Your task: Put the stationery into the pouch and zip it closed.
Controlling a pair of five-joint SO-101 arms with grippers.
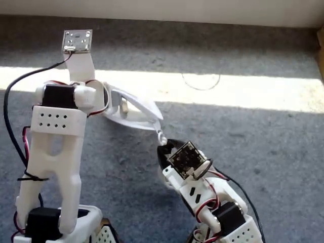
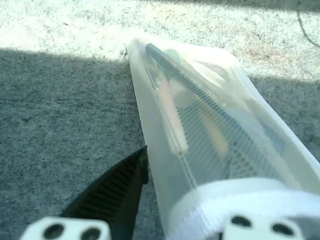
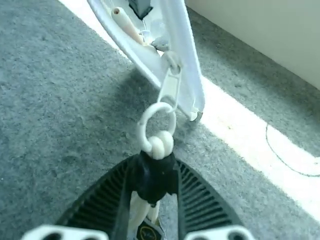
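**Pouch held at both ends, zip end toward 4 o'clock**

In the high view the pouch sits just off centre toward 9 o'clock, over the grey mat. Its long axis runs from 10 o'clock to 4 o'clock. The closed end is up at 10 o'clock by the left gripper. The zip end narrows to a point at 4 o'clock, aimed at the right gripper. A sunlit strip crosses the mat at 12 o'clock of the pouch, and the pouch's upper edge touches it.

The pouch is a flat, translucent white sleeve of fine ribbed mesh with a plain white border. The stationery shows through the mesh as long thin sticks lying along the pouch's length. One is peach, another more orange, and there is a dark-tipped one beside a pale green blur. In the right wrist view the mouth gapes past the slider, and a peach stick end is visible inside.

The left gripper's jaws are partly open around the pouch's end. The black finger presses against one edge and the white jaw lies across the mesh on the other side.

A white zip pull hangs from the slider and carries a white ring with a bead below it. The right gripper's black ribbed jaws are pinched together on the dark tab under that bead. The pull, ring and tab form a straight line from the pouch's tip to the jaws. In the high view this gripper is at 5 o'clock of the pouch, just beside its tip.
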